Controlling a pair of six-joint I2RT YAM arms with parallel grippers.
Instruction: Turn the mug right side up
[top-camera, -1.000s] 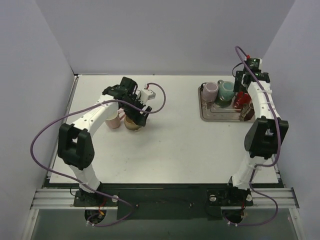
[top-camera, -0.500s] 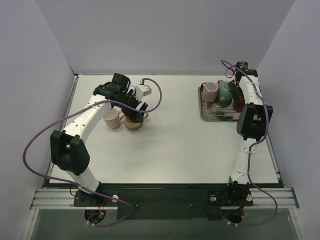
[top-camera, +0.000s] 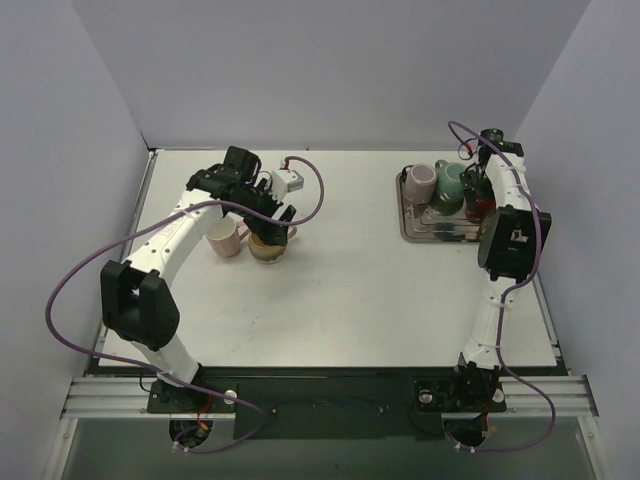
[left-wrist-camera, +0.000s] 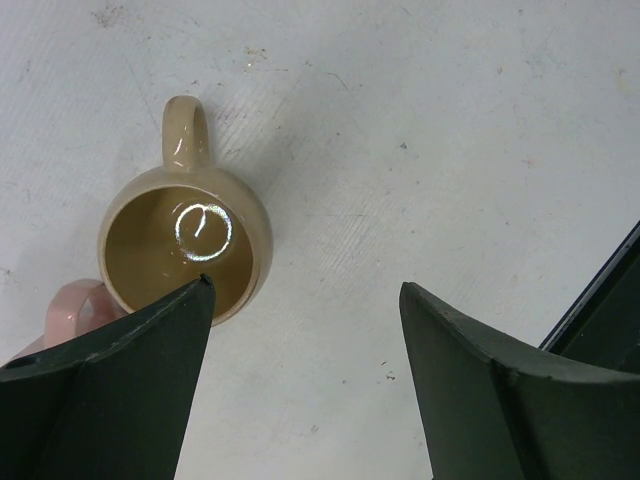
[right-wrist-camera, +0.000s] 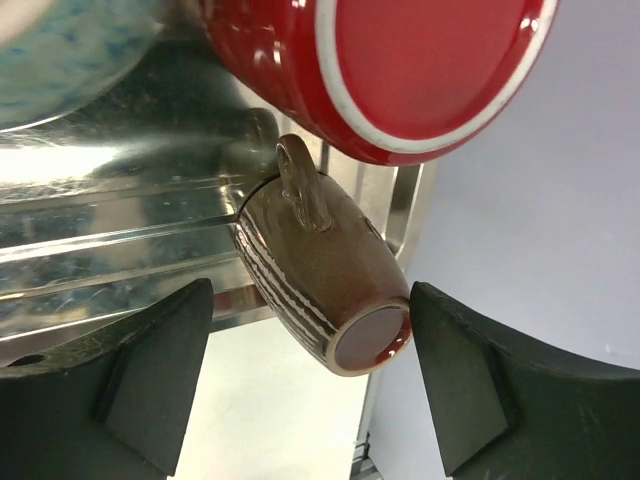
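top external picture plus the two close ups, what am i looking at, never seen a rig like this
This is a robot: a left arm and a right arm bolted to a white table. The top picture looks down from above and behind them. The two close-ups come from a camera on each wrist, and the dark shapes at the bottom are the tool fingers. The left tool hangs open over the table beside an upright tan mug, with a pink mug next to it. The right tool is open around a brown striped mug, base toward the camera, at the edge of a metal tray near a red mug. Nothing is held.
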